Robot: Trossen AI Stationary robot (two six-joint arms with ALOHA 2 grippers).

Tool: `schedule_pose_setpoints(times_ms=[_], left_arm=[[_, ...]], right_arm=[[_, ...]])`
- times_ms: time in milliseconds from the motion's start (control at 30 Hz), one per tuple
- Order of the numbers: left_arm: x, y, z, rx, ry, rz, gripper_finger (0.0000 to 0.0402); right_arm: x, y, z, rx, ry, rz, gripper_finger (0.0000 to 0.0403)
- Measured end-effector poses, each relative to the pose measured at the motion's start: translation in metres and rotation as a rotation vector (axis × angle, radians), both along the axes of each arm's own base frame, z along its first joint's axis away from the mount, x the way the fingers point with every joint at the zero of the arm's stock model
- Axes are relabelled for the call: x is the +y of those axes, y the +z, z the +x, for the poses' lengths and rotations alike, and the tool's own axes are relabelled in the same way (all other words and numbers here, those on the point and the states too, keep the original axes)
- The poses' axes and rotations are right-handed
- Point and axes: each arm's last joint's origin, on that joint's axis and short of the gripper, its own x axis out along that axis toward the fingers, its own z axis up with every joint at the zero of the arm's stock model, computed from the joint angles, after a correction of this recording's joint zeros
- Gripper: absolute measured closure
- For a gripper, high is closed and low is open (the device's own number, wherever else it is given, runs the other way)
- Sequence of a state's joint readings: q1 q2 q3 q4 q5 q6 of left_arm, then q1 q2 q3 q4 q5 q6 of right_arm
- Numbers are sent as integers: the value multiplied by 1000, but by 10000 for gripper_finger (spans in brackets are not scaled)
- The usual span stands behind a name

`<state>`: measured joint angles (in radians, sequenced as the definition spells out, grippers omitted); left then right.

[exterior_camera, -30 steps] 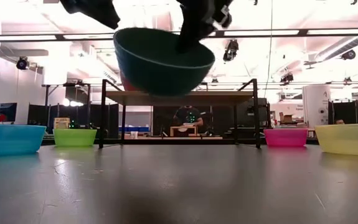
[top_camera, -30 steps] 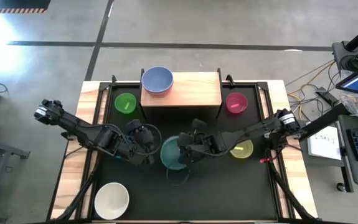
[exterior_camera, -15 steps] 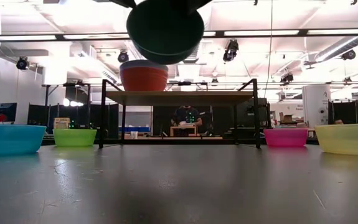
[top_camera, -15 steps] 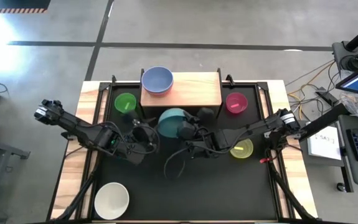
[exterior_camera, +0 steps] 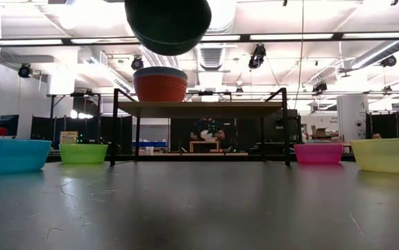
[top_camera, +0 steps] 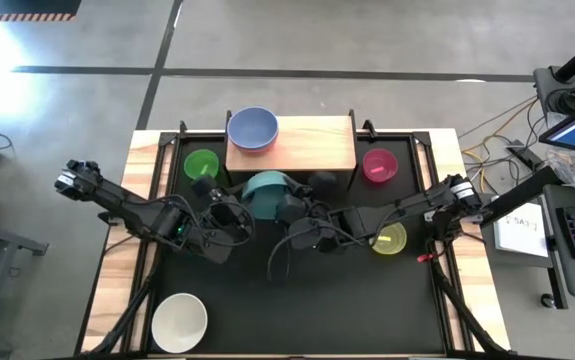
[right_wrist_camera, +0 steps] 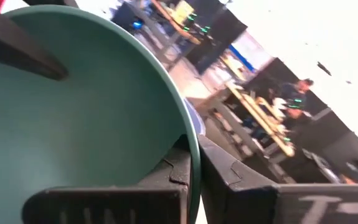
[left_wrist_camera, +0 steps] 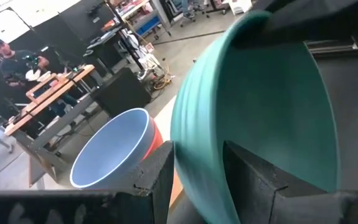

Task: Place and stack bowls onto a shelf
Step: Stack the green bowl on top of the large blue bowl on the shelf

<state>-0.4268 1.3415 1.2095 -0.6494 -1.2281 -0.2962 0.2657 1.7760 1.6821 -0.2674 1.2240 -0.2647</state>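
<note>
Since a second ago, both grippers have carried the teal bowl (top_camera: 264, 190) up toward the shelf (top_camera: 312, 152). Left gripper (left_wrist_camera: 194, 180) and right gripper (right_wrist_camera: 194, 165) each clamp its rim, just before the shelf's slate-blue bowl (top_camera: 253, 128).

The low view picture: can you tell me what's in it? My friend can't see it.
A teal bowl hangs in the air, above the wooden shelf, where a slate blue bowl sits stacked inside a red bowl. On the table rest blue, green, pink and yellow bowls.

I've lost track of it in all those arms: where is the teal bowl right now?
The teal bowl is up in the air, pinched by both the left pincer and right pincer, just in front of the shelf, near the slate blue bowl.
</note>
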Motion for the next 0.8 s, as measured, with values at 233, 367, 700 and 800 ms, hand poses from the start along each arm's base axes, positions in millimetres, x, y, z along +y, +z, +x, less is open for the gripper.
schedule_pose_setpoints(times_ms=[233, 367, 700, 800], left_arm=[[7, -1, 3, 4, -8, -45, 306], [11, -1, 5, -7, -1, -76, 365], [11, -2, 5, 3, -20, -100, 398], [9, -3, 6, 4, -55, -143, 399]], right_arm=[[3, -1, 3, -28, 122, 85, 394], [4, -2, 3, -26, 118, 86, 393], [8, -1, 3, -32, 162, 108, 356], [8, -2, 4, -23, 230, 143, 331]])
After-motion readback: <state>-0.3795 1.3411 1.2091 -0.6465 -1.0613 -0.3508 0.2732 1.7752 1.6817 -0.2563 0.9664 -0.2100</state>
